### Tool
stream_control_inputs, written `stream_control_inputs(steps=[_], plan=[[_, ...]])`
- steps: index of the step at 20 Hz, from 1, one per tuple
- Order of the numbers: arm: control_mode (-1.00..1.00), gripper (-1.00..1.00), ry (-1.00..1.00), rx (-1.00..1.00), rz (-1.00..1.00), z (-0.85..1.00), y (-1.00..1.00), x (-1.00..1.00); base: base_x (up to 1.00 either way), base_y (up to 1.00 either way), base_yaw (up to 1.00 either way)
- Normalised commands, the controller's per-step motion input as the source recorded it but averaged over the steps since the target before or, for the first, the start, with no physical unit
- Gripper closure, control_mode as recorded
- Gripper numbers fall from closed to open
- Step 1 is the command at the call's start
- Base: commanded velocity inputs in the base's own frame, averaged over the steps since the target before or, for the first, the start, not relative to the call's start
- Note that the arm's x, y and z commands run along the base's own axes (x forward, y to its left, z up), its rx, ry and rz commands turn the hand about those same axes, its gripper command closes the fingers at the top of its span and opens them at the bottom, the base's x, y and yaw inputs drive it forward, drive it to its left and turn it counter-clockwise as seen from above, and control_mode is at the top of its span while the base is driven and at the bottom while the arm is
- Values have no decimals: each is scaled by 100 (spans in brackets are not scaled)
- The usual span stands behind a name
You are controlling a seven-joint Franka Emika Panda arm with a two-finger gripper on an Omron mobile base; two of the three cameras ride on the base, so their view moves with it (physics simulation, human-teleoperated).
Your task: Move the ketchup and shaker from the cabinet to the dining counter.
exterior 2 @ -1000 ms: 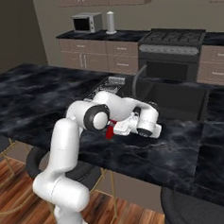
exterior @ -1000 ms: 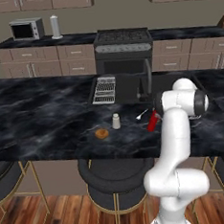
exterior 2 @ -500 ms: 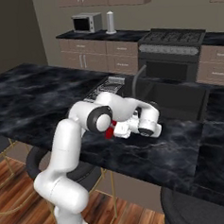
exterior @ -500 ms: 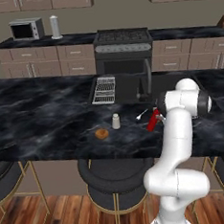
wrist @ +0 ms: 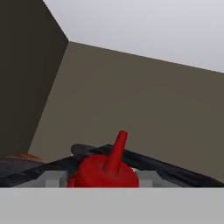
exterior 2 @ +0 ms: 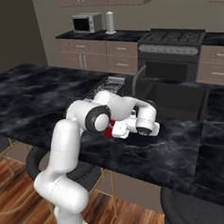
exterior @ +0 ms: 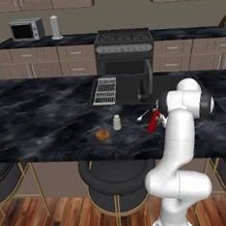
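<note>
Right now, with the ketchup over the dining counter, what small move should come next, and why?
Probably finish opening the tool and back away. The ketchup sits tilted at the dining counter, right between the tool's fingers, and the shaker already stands there.

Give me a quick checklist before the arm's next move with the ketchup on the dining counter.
1. Shaker already on the dining counter, upright: ok.
2. Ketchup over the dining counter, right of the shaker: ok.
3. Ketchup upright: not ok, it leans in the left base view.
4. Ketchup base resting on the counter: cannot tell.
5. Tool open or closed on the ketchup: cannot tell; the hand view shows the red cap close between the fingers.
6. Room between ketchup, shaker and the orange-brown ring: ok, they stand apart.
</note>
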Motion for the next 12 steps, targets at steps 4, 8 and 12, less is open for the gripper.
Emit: stream_control_inputs(steps=[4, 8, 12], plan=[[-100, -100, 0, -10, -6, -16, 41, 3, 0, 0, 0], [-100, -100, 1, -10, -6, -3, 22, 3, 0, 0, 0], [-100, -100, 0, -8, -7, 0, 2, 0, 0, 0, 0]])
